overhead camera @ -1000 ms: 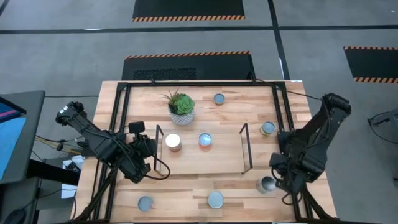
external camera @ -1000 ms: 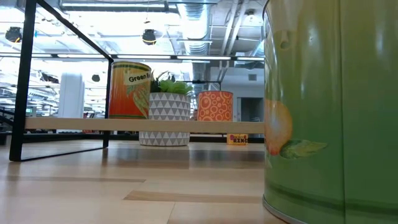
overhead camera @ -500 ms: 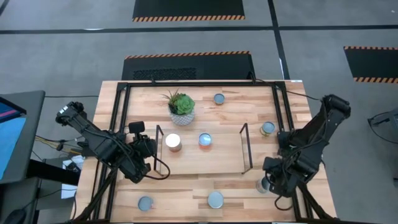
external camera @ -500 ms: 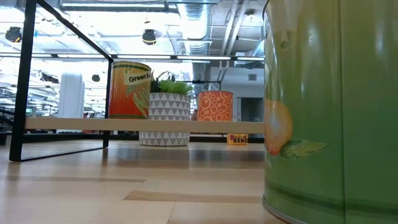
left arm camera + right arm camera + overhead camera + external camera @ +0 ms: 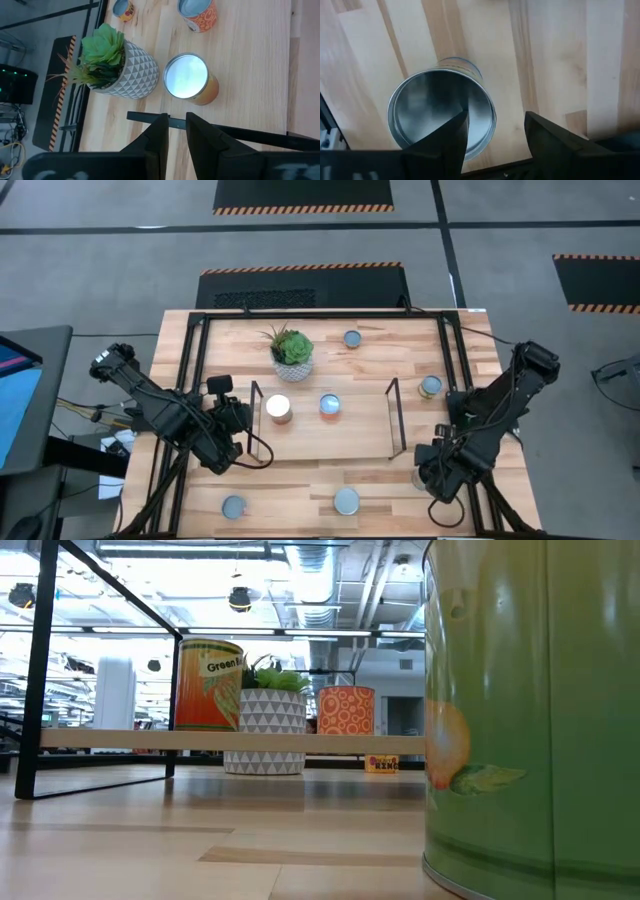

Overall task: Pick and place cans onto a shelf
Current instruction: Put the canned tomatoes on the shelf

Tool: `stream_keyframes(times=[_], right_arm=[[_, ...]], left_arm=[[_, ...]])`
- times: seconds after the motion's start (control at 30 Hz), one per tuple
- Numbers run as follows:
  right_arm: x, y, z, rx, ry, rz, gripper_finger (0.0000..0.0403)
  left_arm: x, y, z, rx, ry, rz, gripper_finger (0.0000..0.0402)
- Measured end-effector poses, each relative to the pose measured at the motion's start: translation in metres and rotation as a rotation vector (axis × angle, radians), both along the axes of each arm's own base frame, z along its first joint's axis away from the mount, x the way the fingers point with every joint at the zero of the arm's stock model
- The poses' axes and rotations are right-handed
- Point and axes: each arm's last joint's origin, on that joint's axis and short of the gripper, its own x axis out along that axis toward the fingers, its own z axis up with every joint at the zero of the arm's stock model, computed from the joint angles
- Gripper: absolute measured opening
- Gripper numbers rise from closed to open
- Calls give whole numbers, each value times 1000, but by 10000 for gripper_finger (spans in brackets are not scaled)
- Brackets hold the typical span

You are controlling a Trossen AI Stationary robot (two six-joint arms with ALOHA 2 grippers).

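Silvery and open-topped, the can [image 5: 441,112] stood on the table [image 5: 300,480], off the shelf [image 5: 325,435]. My right gripper [image 5: 495,132] hung above it, fingers spread; I judged one finger belonged inside the rim, one outside, before closing.

Two cans [image 5: 279,409] on the shelf [image 5: 325,442], plant [image 5: 292,355] behind.

You stand on a grey floor [image 5: 120,270] crossed by dark seams, with black mats [image 5: 302,193] edged in orange-black hazard stripes. The light-wood tabletop [image 5: 380,480] sits inside a black frame [image 5: 320,313]. Beyond it: bright ceiling lights [image 5: 240,600], exposed pipes [image 5: 330,580], a white column [image 5: 115,690].
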Motion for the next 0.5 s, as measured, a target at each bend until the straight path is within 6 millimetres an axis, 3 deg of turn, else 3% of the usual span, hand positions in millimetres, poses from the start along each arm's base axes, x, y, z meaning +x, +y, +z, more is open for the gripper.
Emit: stream_keyframes(times=[0.27,0.5], right_arm=[[4,6,-6,18,7,0,186],[9,12,-7,79,-34,0,105]], left_arm=[[1,0,0,-5,-7,0,57],[1,-1,0,-7,-9,0,57]])
